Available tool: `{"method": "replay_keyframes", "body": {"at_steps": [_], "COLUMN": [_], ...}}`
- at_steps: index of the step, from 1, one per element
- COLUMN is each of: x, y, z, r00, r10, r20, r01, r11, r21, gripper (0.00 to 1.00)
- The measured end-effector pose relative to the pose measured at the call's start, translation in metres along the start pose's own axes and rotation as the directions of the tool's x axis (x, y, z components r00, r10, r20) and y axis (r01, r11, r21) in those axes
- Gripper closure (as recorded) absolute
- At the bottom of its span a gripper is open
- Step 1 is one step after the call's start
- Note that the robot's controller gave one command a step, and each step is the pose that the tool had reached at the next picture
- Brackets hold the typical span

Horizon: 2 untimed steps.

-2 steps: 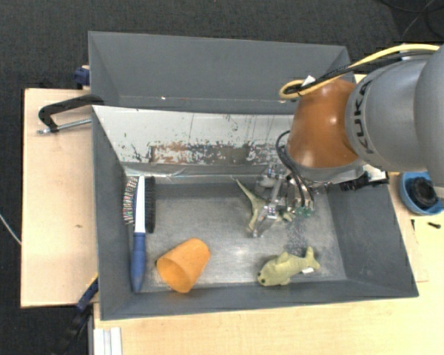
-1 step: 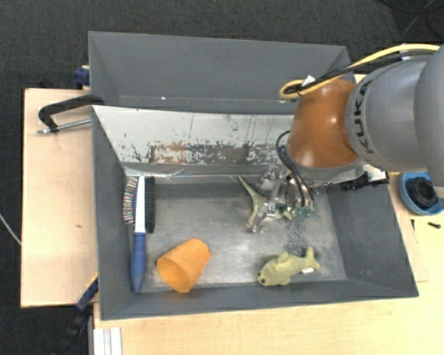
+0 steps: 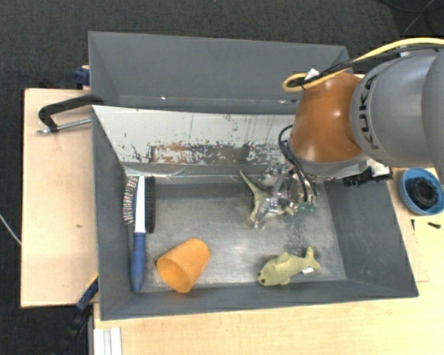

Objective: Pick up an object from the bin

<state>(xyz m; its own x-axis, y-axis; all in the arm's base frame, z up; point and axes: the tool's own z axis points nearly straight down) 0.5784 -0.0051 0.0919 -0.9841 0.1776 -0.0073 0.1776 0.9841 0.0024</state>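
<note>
Our gripper point(image 3: 272, 204) (open or clenched, we cannot tell) is down at a pale green toy; closing here we'd likely miss the yellow-green plush fish point(image 3: 287, 266) nearby

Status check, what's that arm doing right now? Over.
Gripper low over bin floor, right of centre. Pale green toy at its fingers; yellowish toy fish farther off, by the near wall, untouched. Nothing between them.

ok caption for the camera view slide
Gripper in the grey bin; plush toy, orange cup and brush lie nearby.
</note>
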Motion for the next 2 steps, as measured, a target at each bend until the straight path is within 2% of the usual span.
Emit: {"method": "replay_keyframes", "body": {"at_steps": [1, 2], "x": [-0.002, -0.005], "y": [0.001, 0.002], "z": [-0.024, -0.091], "r00": [1.000, 1.000], "r10": [0.000, -0.002], "r20": [0.001, 0.006], "r01": [0.000, 0.002], "r11": [1.000, 1.000], "r21": [0.000, -0.001], "gripper": [1.00, 1.00]}}
